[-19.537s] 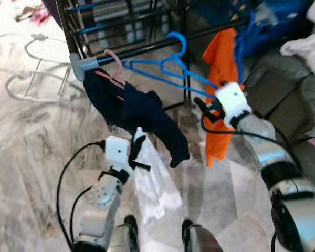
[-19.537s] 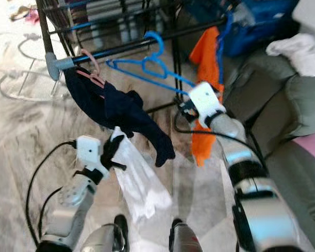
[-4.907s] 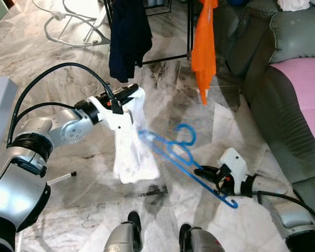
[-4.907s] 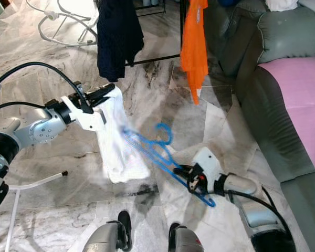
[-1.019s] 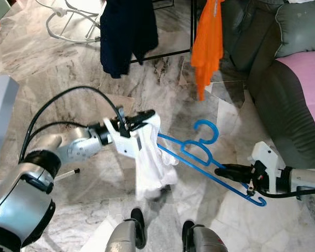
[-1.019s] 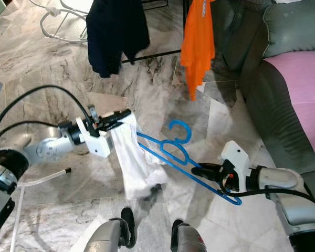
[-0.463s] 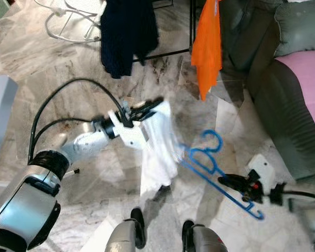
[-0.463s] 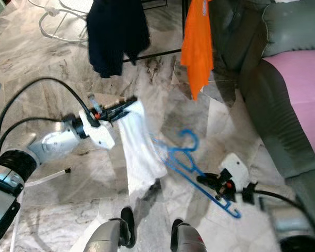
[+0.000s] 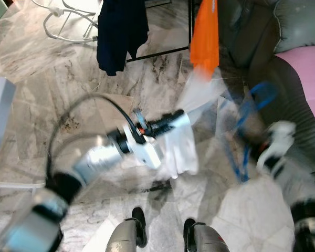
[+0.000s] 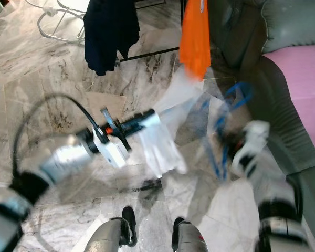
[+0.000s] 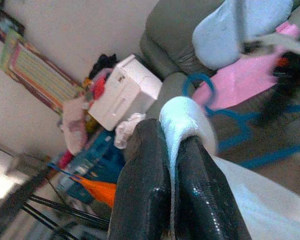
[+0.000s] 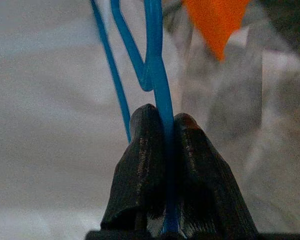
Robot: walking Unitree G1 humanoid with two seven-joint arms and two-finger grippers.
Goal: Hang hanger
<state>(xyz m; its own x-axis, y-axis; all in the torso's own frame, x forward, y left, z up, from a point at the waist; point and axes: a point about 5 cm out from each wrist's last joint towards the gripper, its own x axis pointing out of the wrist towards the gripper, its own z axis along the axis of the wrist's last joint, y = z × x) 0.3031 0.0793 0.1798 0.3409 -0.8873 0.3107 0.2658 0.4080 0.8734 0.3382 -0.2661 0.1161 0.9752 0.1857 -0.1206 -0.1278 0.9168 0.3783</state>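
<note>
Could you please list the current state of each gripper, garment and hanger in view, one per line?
left gripper: shut on the white cloth.
white cloth: pinched at one edge, hanging in the air, blurred.
right gripper: shut on the blue hanger.
blue hanger: gripped by a thin bar, held off the floor, not on a rail.
orange shirt: hanging.
dark garment: hanging.

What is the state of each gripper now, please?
Left gripper: closed, holding the white cloth.
Right gripper: closed, holding the blue hanger.
</note>
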